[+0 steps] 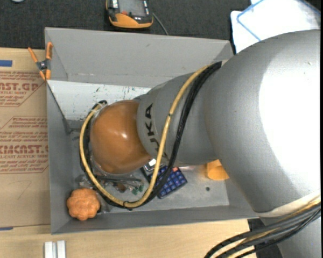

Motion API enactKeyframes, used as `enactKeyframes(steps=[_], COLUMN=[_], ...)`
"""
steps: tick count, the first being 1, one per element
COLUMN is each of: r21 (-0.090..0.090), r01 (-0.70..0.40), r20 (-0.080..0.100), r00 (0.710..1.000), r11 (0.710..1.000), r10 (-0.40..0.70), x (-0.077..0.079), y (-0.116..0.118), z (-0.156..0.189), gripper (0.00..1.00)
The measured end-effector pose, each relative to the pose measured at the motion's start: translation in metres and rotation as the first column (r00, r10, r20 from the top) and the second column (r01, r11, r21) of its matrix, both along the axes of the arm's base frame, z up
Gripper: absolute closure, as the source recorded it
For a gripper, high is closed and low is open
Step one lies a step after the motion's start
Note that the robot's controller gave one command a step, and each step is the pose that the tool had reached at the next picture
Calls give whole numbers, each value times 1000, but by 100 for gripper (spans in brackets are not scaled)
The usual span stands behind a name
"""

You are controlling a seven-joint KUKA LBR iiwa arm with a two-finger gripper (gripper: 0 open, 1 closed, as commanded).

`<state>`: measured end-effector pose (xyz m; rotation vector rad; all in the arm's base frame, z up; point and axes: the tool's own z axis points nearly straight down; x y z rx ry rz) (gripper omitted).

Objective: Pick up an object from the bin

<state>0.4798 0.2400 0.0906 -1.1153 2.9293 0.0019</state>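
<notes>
Looking down into the grey metal bin, you see the arm entering from the right and covering most of the floor.

- Wrist: a glossy orange cover sits over the left half of the bin floor. A tan cable and a black cable loop round its left side and under its lower edge.
- Writing: black letters run along the silver link just right of the cover. "UKA" reads clearly; the first letter is partly cut off by the cover.
- Gripper: only dark hardware shows beneath the cover's lower edge. You cannot tell whether it is open, closed or gripping anything, and you see no object in its hold.
- Nearest object, left: a knobbly orange ball lies in the bin's lower-left corner, close to the left wall and the lower wall. The cable loop runs just beside it; contact cannot be judged.
- Nearest object, right: a blue card with rows of pale dots lies tilted near the lower wall, partly under the arm. Any print on it is too small to read.
- Further right: an orange-yellow piece pokes out from under the arm, well apart from the ball.
- Outside the bin: an orange and black handheld device lies beyond the far wall; its screen text is unreadable.
</notes>
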Motion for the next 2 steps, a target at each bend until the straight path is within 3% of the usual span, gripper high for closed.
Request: enactKeyframes(steps=[2], r21=[0], r01=[0], r20=[-2], r00=[1000], r11=[1000], r10=[0], x=[-1], y=[1], z=[53], gripper=[100])
